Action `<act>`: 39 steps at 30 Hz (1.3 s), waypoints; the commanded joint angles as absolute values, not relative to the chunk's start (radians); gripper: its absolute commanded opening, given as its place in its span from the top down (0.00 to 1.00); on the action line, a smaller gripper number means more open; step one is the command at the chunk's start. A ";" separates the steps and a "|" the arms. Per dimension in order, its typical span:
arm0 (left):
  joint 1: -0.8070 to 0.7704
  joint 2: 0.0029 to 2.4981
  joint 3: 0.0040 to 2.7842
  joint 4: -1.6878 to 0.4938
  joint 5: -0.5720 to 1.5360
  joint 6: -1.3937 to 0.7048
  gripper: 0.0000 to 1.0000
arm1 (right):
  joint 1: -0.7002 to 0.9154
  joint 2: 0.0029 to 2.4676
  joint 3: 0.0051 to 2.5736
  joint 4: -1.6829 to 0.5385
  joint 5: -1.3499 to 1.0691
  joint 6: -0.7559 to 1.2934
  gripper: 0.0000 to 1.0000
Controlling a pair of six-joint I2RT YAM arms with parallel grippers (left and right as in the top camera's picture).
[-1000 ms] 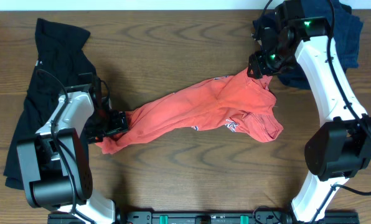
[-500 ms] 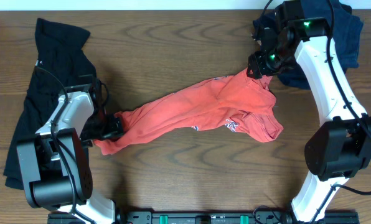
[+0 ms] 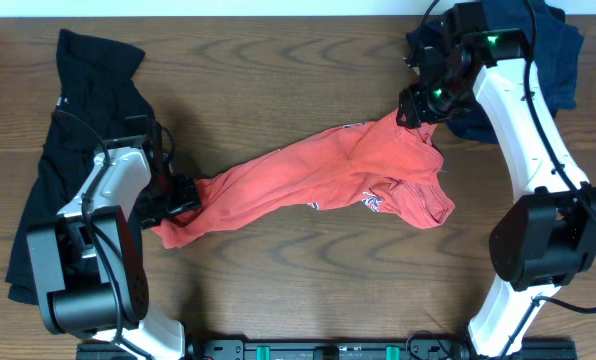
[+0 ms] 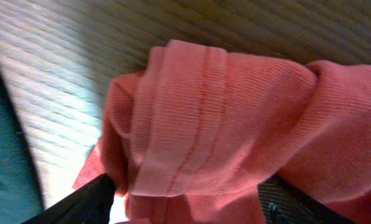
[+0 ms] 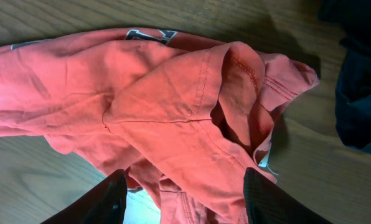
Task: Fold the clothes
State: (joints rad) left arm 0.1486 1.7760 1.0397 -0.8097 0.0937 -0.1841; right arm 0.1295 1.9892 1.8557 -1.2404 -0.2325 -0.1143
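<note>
Overhead view: coral-red cotton T-shirt lies roped across the wooden bench, right hand open above one end, left hand astride the other hem, its grip unclear; a firm, even outward pull should spread it flat for folding.

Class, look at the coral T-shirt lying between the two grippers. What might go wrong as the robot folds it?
1. The T-shirt is twisted into a rope, so folding now would likely trap creases.
2. The left gripper has only a thick bunch of hem in its jaws; it may slip out.
3. The right gripper sits close to the navy clothes and might snag them.
</note>
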 commanded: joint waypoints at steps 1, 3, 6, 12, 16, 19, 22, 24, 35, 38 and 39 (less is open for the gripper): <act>0.151 1.779 1.008 -0.810 0.149 -0.190 0.27 | 0.139 1.995 1.848 -1.243 -0.244 -0.128 0.42; 0.149 1.779 0.980 -0.794 0.150 -0.194 0.27 | 0.139 1.995 1.848 -1.250 -0.243 -0.128 0.42; 0.148 1.779 0.925 -0.735 0.150 -0.200 0.28 | 0.139 1.995 1.848 -1.256 -0.243 -0.129 0.42; 0.149 1.777 0.880 -0.669 0.146 -0.204 0.81 | 0.139 1.995 1.848 -1.257 -0.243 -0.128 0.42; 0.160 1.771 0.915 -0.672 0.146 -0.205 0.94 | 0.139 1.995 1.848 -1.256 -0.244 -0.128 0.42; 0.176 1.745 0.958 -0.695 0.144 -0.204 0.94 | 0.139 1.995 1.848 -1.256 -0.244 -0.127 0.43; 0.196 1.692 0.989 -0.714 0.139 -0.199 0.94 | 0.141 1.995 1.848 -1.247 -0.248 -0.083 0.48; 0.207 1.642 1.001 -0.717 0.120 -0.189 0.94 | 0.146 1.998 1.845 -1.234 -0.265 -0.043 0.56; 0.218 1.361 1.014 -0.697 0.013 -0.189 0.94 | 0.177 2.001 1.584 -1.004 -0.426 0.073 0.99; 0.218 1.328 1.014 -0.682 0.014 -0.189 0.94 | 0.177 2.001 1.501 -0.947 -0.439 0.093 0.99; 0.218 1.322 1.014 -0.678 0.014 -0.189 0.94 | 0.177 2.001 1.473 -0.925 -0.439 0.101 0.99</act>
State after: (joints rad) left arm 0.2096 1.3457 0.9932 -0.6891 0.0414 -0.2020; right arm 0.1726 1.9896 1.5299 -0.9527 -0.3889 0.0555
